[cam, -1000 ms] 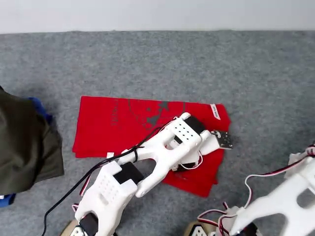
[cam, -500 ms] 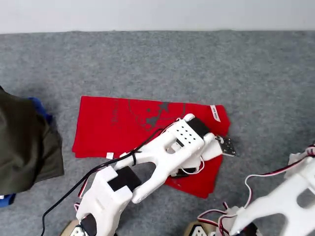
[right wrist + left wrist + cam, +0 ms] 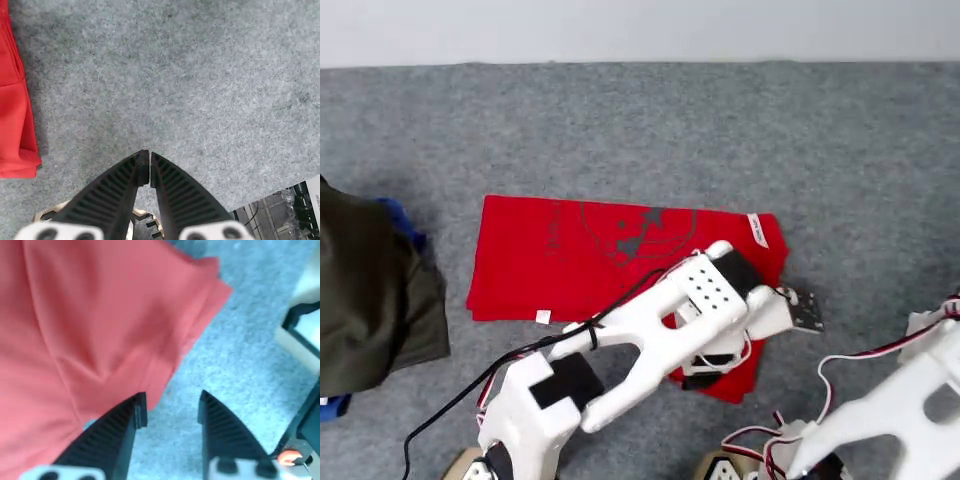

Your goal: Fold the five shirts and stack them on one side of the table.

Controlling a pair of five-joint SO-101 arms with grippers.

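Observation:
A red shirt (image 3: 570, 260) lies partly folded in the middle of the grey table, with a printed design and a white label near its right edge. My left arm stretches over the shirt's front right corner in the high view. Its wrist view puts my left gripper (image 3: 170, 407) open right at the red shirt's (image 3: 90, 315) edge, one finger (image 3: 131, 416) over the cloth and the other over bare carpet. My right gripper (image 3: 149, 162) is shut with nothing in it, over grey carpet beside the red shirt's edge (image 3: 15, 125). The right arm (image 3: 880, 410) sits at the front right.
At the left edge lies a pile with a dark olive shirt (image 3: 370, 300) over a blue one (image 3: 395, 222). Grey carpet stretches behind and to the right of the red shirt. A pale wall runs along the back. The right arm's base (image 3: 305, 320) stands near my left gripper.
My left arm has swung to the right and toward the front, from over the red shirt to its front right corner. The shirt and the right arm have stayed put.

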